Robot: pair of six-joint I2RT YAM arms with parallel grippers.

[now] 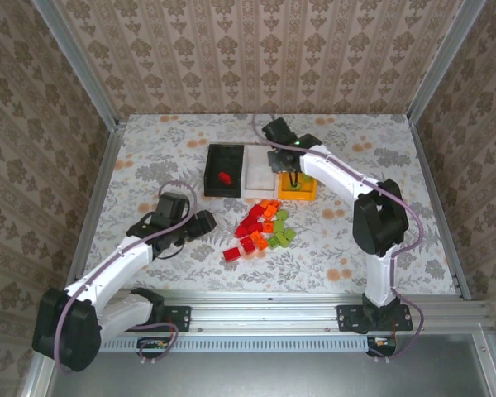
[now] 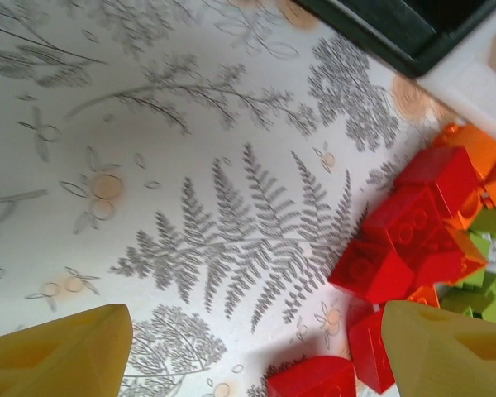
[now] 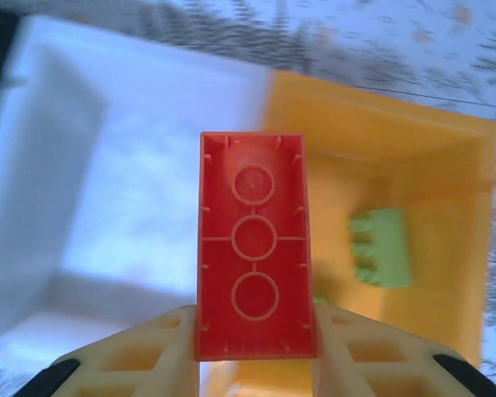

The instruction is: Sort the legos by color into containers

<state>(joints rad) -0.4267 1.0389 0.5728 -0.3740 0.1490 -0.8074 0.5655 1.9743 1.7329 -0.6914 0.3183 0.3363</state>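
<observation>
Red brick clamped in right gripper, over white bin / orange bin seam. Three bins: orange bin, green bricks; black bin, one red piece. Left gripper spread beside loose pile.

- Left arm: extends from its base forward and to the right, lying low over the table, with the wrist angled downward.
- Left gripper: jaws stand wide apart. In the wrist view its two yellow fingers sit at the opposite lower corners.
- Right arm: rises from its base, folds at the elbow and reaches forward and to the left.
- Right gripper: points downward, jaws closed on a red brick, clamped at one end between the yellow fingers.
</observation>
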